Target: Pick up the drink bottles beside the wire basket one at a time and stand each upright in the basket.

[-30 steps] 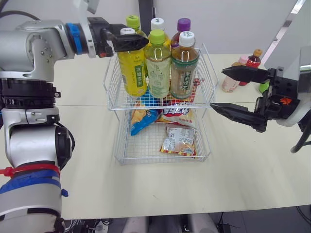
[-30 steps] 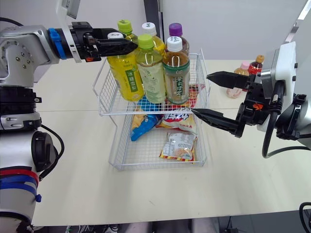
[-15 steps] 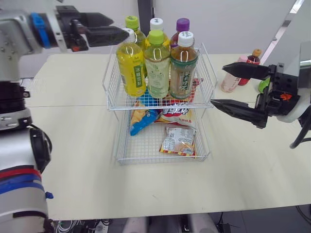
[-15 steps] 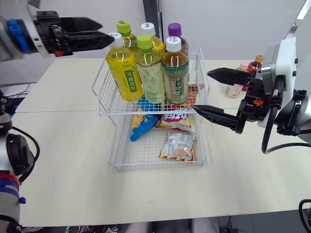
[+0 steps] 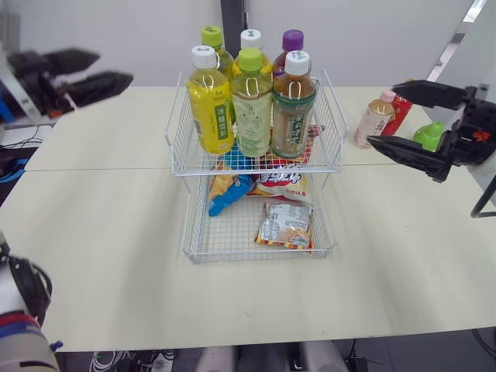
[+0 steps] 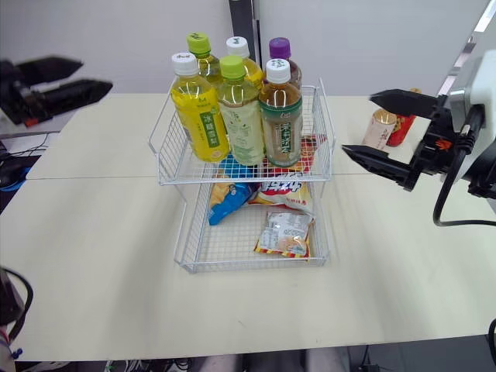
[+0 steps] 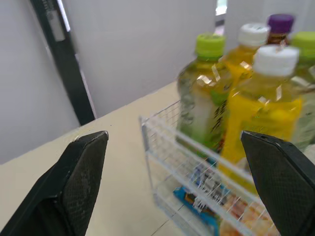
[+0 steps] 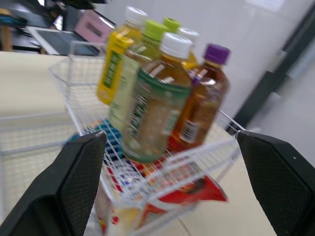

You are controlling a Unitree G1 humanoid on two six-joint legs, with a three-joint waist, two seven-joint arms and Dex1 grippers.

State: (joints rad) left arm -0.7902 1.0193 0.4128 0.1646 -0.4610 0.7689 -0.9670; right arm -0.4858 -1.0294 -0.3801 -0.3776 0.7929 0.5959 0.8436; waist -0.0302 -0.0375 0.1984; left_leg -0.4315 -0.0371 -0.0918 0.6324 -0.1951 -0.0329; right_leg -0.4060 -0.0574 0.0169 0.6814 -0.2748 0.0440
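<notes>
Left gripper [image 5: 114,67] has drawn back left of the basket [image 5: 177,132], spread, empty; right gripper [image 6: 358,122], spread, hangs right of it, pink bottle [image 5: 374,124] just beyond.

Several snack packets [image 5: 285,225] lie overlapping; a black post [image 5: 231,19] stands behind the cream table [image 5: 116,256].

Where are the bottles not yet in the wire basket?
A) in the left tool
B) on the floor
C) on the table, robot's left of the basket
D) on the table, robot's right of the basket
D: the pink-capped bottle and the red bottle stand on the table to the right of the wire basket, near the open right tool.
</notes>
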